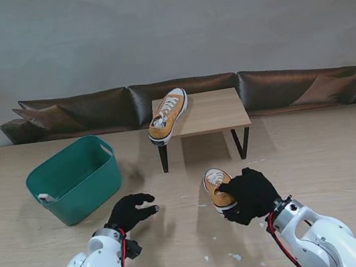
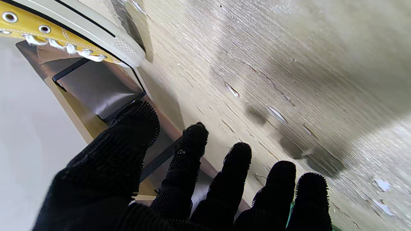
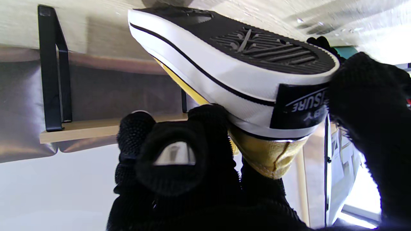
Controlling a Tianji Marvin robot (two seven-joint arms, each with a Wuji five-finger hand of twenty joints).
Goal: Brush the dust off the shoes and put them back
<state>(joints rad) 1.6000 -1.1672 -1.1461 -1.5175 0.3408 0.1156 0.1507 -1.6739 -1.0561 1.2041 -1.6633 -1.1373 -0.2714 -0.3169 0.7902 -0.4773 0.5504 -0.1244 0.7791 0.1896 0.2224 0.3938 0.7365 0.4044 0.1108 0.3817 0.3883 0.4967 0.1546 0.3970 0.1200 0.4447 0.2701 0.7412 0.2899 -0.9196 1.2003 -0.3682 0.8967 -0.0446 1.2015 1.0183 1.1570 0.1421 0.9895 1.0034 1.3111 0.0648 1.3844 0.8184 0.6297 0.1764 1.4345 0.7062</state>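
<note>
The right hand, at 5 o'clock on the counter, grips a yellow shoe by its heel, toe pointing toward 12. The left hand, at 7 o'clock, hovers palm sideways, fingers spread, holding nothing. The second shoe lies on the small table at 12.

My right hand sits lower right of centre, fingers clenched; my left hand, lower left, is spread and empty.
</note>
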